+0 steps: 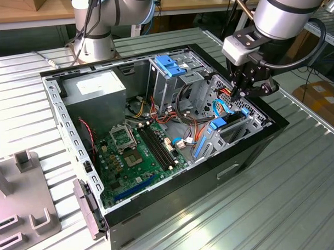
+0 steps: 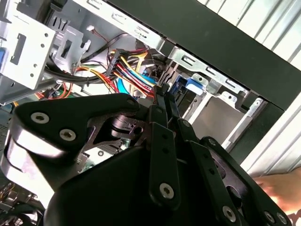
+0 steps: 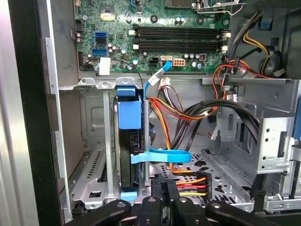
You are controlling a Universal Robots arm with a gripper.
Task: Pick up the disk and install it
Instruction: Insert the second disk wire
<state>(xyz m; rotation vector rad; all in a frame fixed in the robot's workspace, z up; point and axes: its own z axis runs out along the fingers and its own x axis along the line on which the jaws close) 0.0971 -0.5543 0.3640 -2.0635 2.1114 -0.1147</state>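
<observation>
Blue-railed, the disk (image 3: 129, 141) stands on edge in its bay inside the computer case (image 1: 250, 149); the gripper (image 3: 165, 188) hovers just above, fingers pinched on what looks like a power cable's plug. Stiff, heavy, probably shock-sensitive; best held by its rail.

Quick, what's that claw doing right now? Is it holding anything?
Gripper: nearly shut, fingers closed on what looks like a power cable's plug, poised inside the computer case near the disk standing in its bay.

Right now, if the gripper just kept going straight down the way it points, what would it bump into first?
Probably the bundle of red, yellow and orange cables just beyond the gripper, inside the open black computer case; depth is hard to judge.
</observation>
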